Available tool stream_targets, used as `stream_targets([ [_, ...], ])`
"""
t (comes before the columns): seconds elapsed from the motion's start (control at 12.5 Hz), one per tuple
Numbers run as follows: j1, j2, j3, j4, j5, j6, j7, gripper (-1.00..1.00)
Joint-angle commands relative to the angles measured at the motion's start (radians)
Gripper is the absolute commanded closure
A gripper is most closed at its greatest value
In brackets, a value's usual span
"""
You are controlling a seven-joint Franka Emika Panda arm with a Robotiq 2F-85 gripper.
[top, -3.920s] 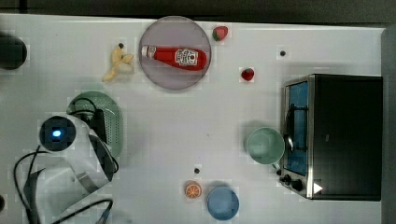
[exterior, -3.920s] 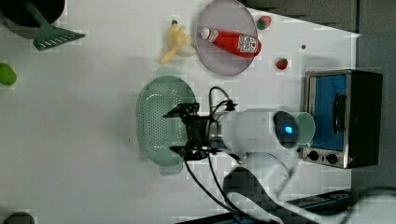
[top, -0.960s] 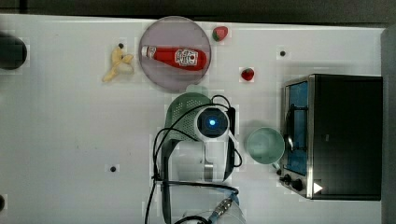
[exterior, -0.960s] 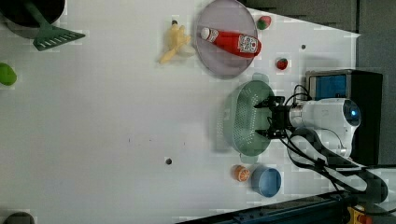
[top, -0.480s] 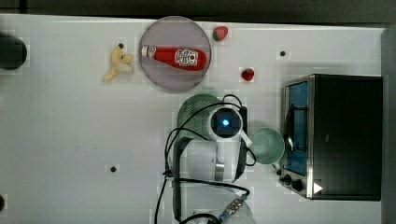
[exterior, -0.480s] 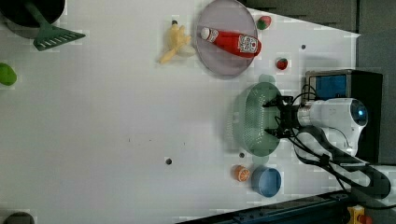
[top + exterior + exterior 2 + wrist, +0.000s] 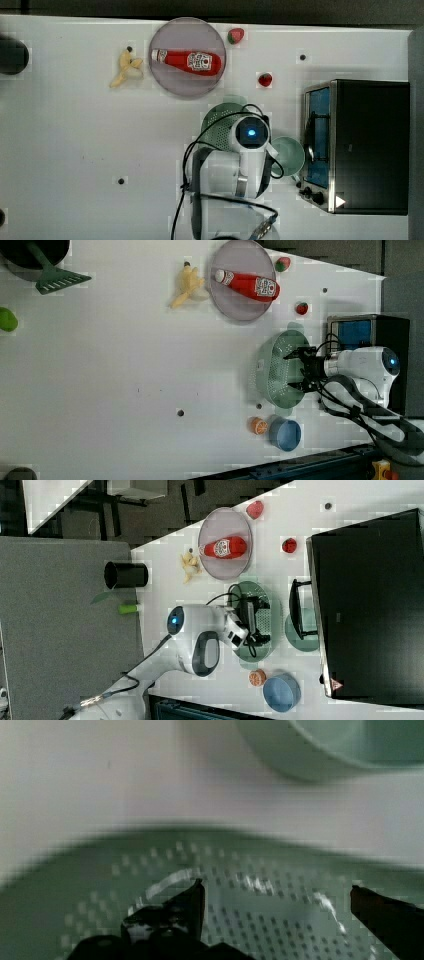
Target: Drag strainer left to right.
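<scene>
Strainer [image 7: 280, 371] resting on the white table [image 7: 125, 365], toward the left view's right, between the grey plate [image 7: 240, 305] carrying the ketchup bottle [image 7: 247, 284] and the blue bowl [image 7: 286, 434], close beside the toaster oven [image 7: 360, 330]. In the top view, strainer [image 7: 220, 125] largely covered by the arm, with the green cup [image 7: 289, 154] just beside it toward the top view's right and the oven [image 7: 370, 145] beyond. Gripper [image 7: 300, 371] reaching into the perforated basin, fingers spread wide and holding nothing; in the wrist view, two dark fingers [image 7: 192, 905] standing well apart over the dotted floor of the strainer [image 7: 260, 920], cup rim [image 7: 325, 750] visible across a strip of bare table. Wide stance judged suited to pushing against the inner wall rather than pinching the rim, so that the basin slides flat instead of lifting or tipping. Placement next to the cup and oven judged to leave little room for further travel toward the top view's right; drag apparently at or near its end. Contact between fingers and strainer wall not resolvable here. Small orange fruit [image 7: 258, 425], two red strawberries [image 7: 301, 308] and banana [image 7: 186, 286] lying apart from the strainer, clear of its position. In the right view, arm [image 7: 200, 640] bent over the strainer [image 7: 262, 625], cables draped above the basin.
</scene>
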Motion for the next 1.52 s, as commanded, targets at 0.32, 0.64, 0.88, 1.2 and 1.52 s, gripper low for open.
stream_targets([
  [0.32, 0.038, -0.358, 0.029, 0.153, 0.002, -0.386, -0.447, -1.0],
  [0.64, 0.038, -0.503, 0.027, 0.351, 0.002, -0.746, -0.58, -1.0],
  [0.88, 0.039, -0.534, 0.034, 0.492, 0.007, -0.971, -0.583, -1.0],
  [1.2, 0.04, -0.537, 0.034, 0.582, 0.017, -1.055, -0.594, -1.0],
  [1.52, 0.04, -0.534, 0.036, 0.577, 0.018, -1.077, -0.596, -1.0],
])
